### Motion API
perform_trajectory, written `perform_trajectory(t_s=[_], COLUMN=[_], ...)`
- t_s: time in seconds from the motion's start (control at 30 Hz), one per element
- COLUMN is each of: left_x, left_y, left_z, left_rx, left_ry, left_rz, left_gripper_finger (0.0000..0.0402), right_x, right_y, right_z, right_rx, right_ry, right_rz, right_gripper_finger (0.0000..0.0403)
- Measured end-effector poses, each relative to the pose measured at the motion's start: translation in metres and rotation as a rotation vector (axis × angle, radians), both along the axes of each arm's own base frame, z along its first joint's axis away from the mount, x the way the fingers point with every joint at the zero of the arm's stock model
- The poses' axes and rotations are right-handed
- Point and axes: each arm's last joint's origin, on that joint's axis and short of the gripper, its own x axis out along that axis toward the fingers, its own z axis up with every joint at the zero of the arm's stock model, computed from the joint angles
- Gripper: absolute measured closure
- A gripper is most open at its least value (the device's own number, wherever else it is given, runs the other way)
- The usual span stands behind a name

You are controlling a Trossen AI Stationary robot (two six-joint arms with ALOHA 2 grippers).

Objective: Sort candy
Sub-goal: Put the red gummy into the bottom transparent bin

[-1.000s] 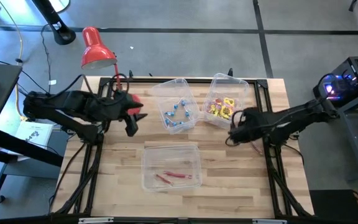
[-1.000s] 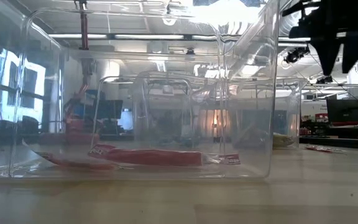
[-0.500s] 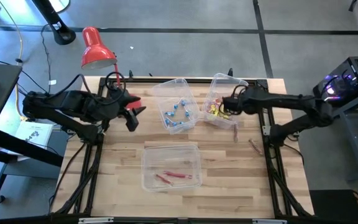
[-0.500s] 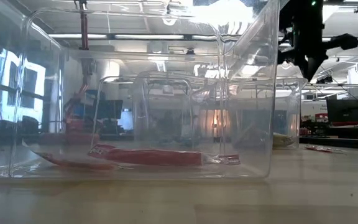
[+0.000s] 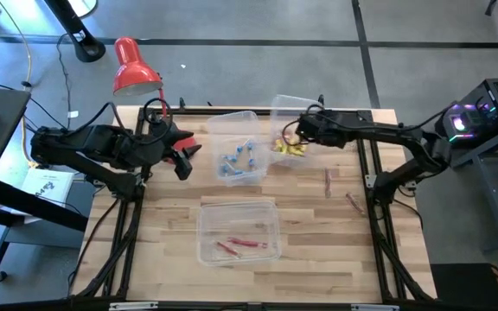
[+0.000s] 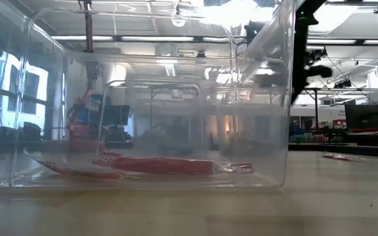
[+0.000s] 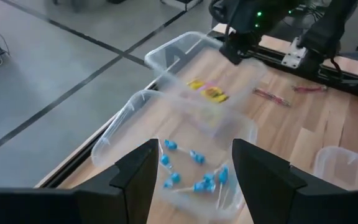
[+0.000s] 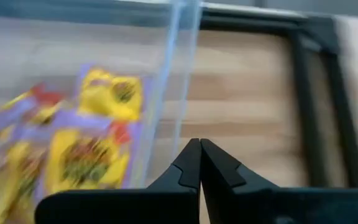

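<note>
The clear bin of yellow packets (image 5: 289, 130) stands at the table's far middle, against the clear bin of blue pieces (image 5: 237, 152). My right gripper (image 5: 305, 130) is shut at the yellow bin's right wall; the yellow packets (image 8: 98, 130) show beside its tips (image 8: 199, 149). A third clear bin (image 5: 239, 229) near the front holds red-pink sticks (image 5: 242, 245). Two more sticks (image 5: 328, 181) (image 5: 354, 203) lie on the table to the right. My left gripper (image 5: 184, 157) is open and empty, left of the blue bin (image 7: 194, 171). My right gripper's shut fingers stand against the outer side of the yellow bin's right wall (image 8: 178, 81), pointing steeply down, the arm reaching in from the table's right. The bin rests on the table and shows blurred. The exact spot of touch does not show.
A red desk lamp (image 5: 133, 67) stands at the far left corner. Black frame rails (image 5: 370, 164) run along the table's left and right sides. Bare wood lies at the front right. In the low view the near bin (image 6: 156, 98) fills most of the picture.
My right gripper has gone from the table's right middle toward the far edge and then left, into the yellow bin's side. The yellow bin has slid toward the table's left, and the blue bin has shifted left with it. The two loose sticks have stayed.
</note>
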Motion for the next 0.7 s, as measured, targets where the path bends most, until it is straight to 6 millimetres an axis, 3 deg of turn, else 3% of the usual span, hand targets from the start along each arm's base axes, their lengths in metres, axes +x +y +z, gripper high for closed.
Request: perform_trajectory(t_s=[0.17,0.43,0.57,0.7], left_x=[-0.006,-0.018,-0.018,-0.017], left_y=[0.002,0.004,0.005,0.004], left_z=[0.003,0.009,0.01,0.009], left_rx=[0.006,0.003,-0.002,-0.002], left_ry=[-0.02,-0.058,-0.063,-0.063], left_rz=[0.012,0.02,0.025,0.025], left_gripper_finger=[0.0202,0.0202,0.0202,0.0202], right_x=[0.013,-0.011,-0.017,-0.024], right_y=[0.015,0.073,0.081,0.081], right_z=[0.001,0.003,-0.028,-0.062], right_rx=[0.026,0.163,0.35,0.431], right_ry=[-0.019,0.172,0.167,0.111], right_rz=[0.153,0.057,0.107,0.098], right_gripper_finger=[0.0403,0.0403,0.0403,0.0403])
